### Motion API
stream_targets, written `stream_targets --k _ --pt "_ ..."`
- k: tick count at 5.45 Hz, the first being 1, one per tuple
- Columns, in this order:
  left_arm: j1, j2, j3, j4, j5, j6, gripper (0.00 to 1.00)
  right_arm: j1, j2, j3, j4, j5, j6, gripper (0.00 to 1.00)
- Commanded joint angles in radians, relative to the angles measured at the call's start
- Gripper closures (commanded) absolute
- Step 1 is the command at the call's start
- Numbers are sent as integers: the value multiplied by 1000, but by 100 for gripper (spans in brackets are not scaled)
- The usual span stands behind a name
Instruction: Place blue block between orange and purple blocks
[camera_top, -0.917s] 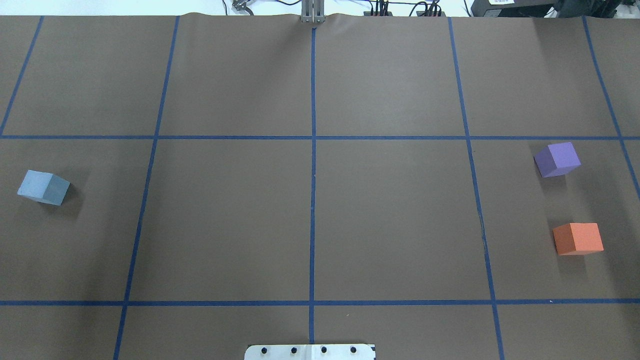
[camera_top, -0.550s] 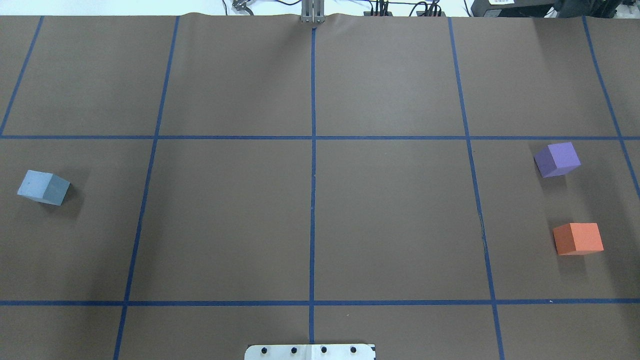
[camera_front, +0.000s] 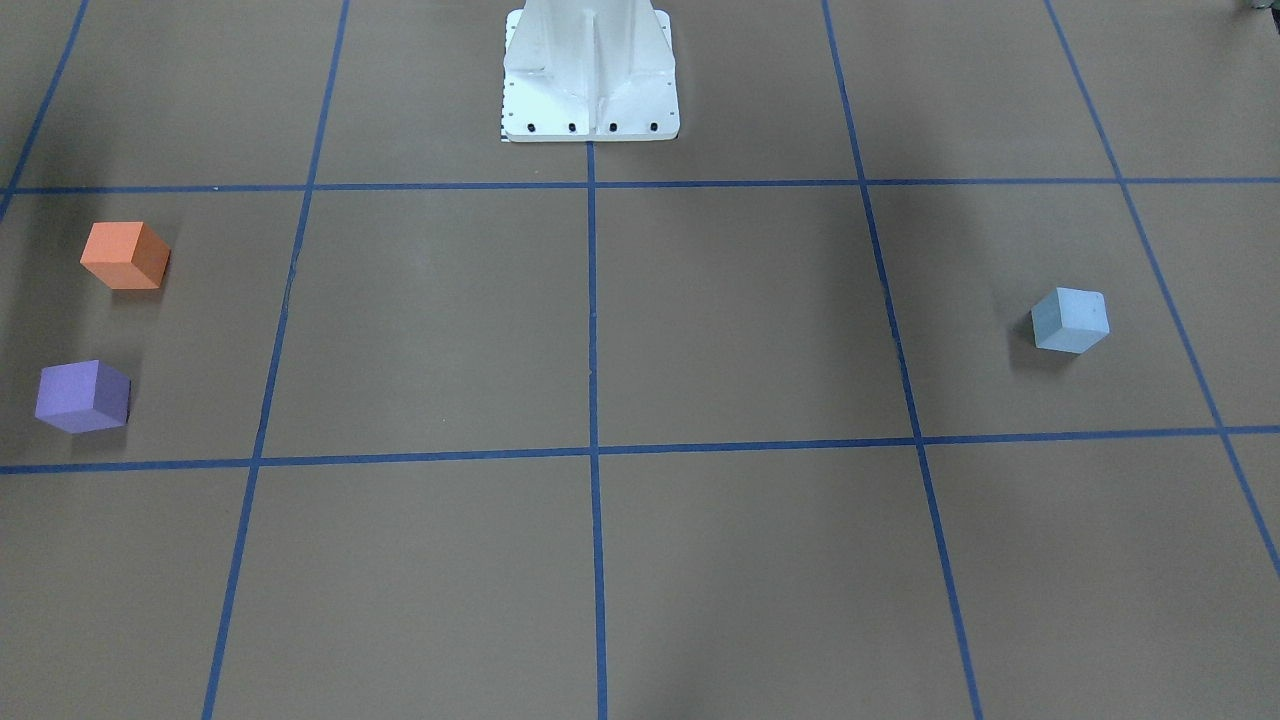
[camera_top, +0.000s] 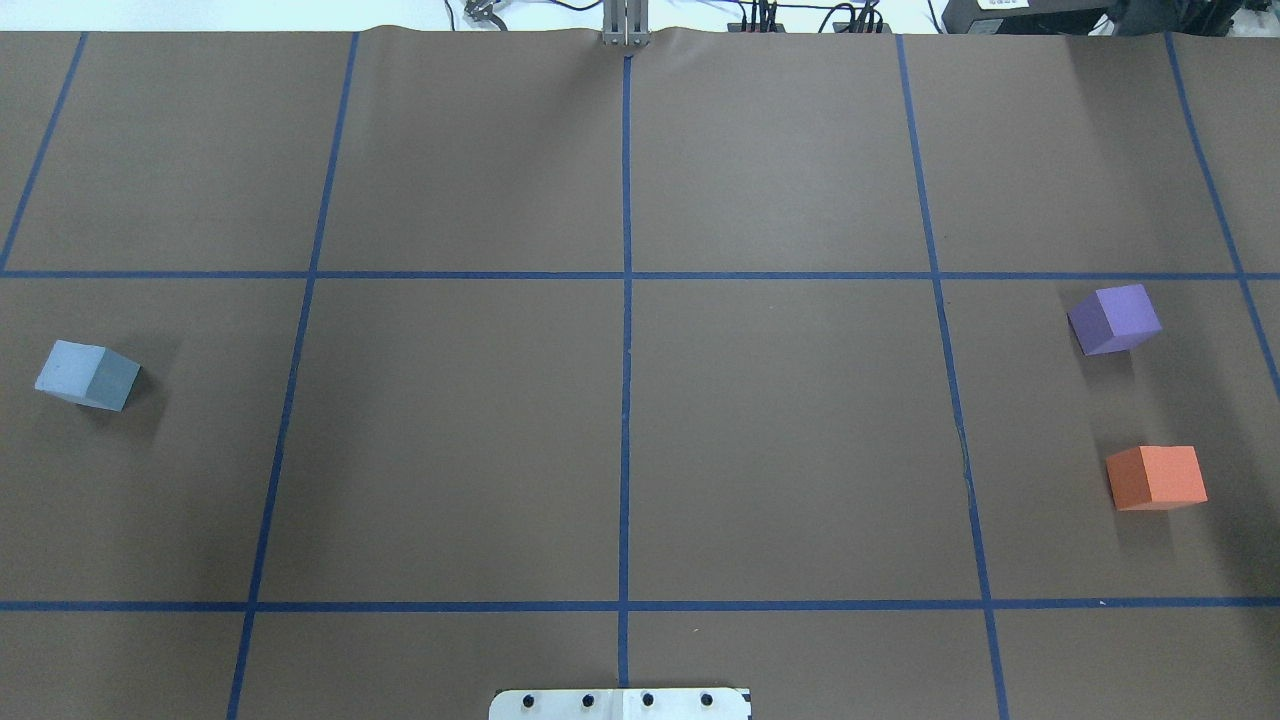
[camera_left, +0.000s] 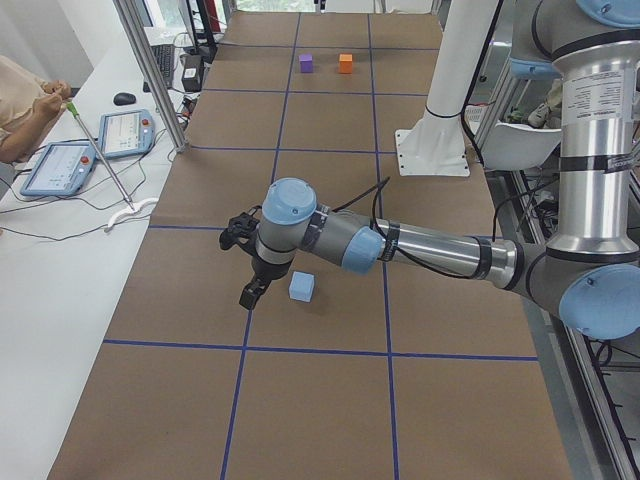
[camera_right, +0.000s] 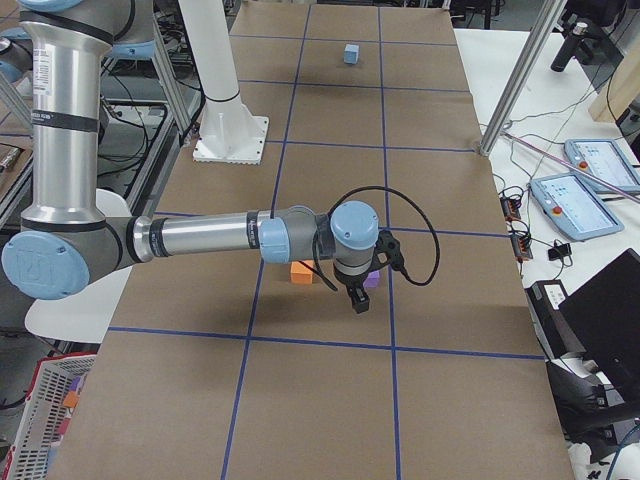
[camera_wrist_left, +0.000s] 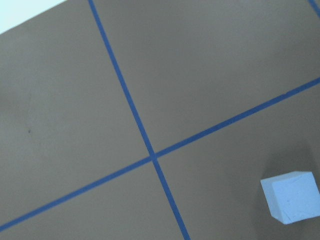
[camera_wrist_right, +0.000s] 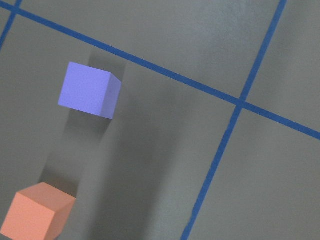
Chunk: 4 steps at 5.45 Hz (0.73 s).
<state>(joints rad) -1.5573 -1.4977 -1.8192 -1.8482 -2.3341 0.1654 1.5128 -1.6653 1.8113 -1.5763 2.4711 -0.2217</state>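
The light blue block (camera_top: 87, 375) lies alone at the table's left; it also shows in the front view (camera_front: 1070, 320) and the left wrist view (camera_wrist_left: 291, 196). The purple block (camera_top: 1115, 319) and the orange block (camera_top: 1156, 477) lie at the far right with a gap between them, and both show in the right wrist view (camera_wrist_right: 90, 90) (camera_wrist_right: 36, 212). My left gripper (camera_left: 248, 290) hangs above the table just beside the blue block (camera_left: 302, 287). My right gripper (camera_right: 358, 300) hangs above the purple (camera_right: 372, 280) and orange (camera_right: 303, 272) blocks. I cannot tell whether either is open or shut.
The white robot pedestal (camera_front: 590, 70) stands at the table's near middle edge. Blue tape lines divide the brown table into squares. Tablets (camera_left: 60, 165) and cables lie on the side bench, where an operator's hand shows. A metal post (camera_left: 150, 70) stands at the table's edge.
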Motion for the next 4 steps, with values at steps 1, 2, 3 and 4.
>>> stream_targets --k 1,2,3,4 --pt "32 0 14 -116 -76 -27 0 -73 13 55 2 -12 202 0" --pt "139 8 17 -118 -76 -203 0 -78 12 57 2 -58 209 0" --pt "263 17 26 -128 -67 -429 0 -78 10 57 4 -81 209 0" --pt "323 39 27 -134 -54 -481 0 -78 12 81 15 -134 206 0"
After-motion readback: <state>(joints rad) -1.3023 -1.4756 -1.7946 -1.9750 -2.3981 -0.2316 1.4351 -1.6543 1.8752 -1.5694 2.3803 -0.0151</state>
